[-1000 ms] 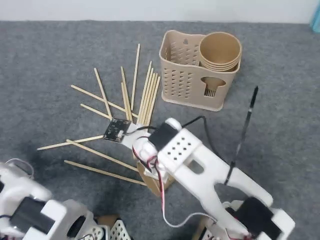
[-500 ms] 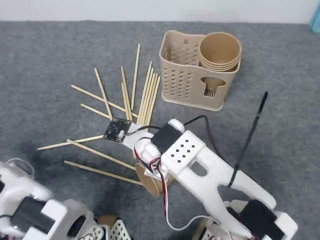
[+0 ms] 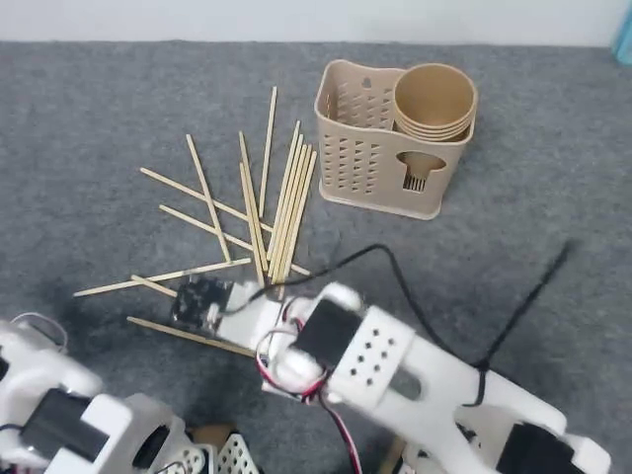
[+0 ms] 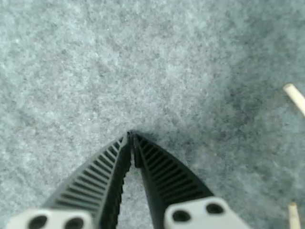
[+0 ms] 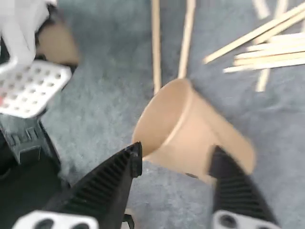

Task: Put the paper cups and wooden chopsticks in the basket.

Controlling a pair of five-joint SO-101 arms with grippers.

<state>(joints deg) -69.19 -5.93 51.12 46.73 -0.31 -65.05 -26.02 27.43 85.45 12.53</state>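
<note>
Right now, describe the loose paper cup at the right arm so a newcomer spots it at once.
From the beige basket at the far side of the grey carpet, come past the scattered chopsticks toward the arms. The loose cup lies under the right gripper, just ahead of its open jaws. Unlike the stacked cups upright in the basket, it lies alone on its side.

Grey carpeted table (image 3: 89, 109) spreads beneath and all round left end effector (image 4: 130, 137), fuzzy nap right at its tips. Pale wall strip (image 3: 247, 18) far beyond. Teal object (image 3: 626, 39) at far corner, cut off.
</note>
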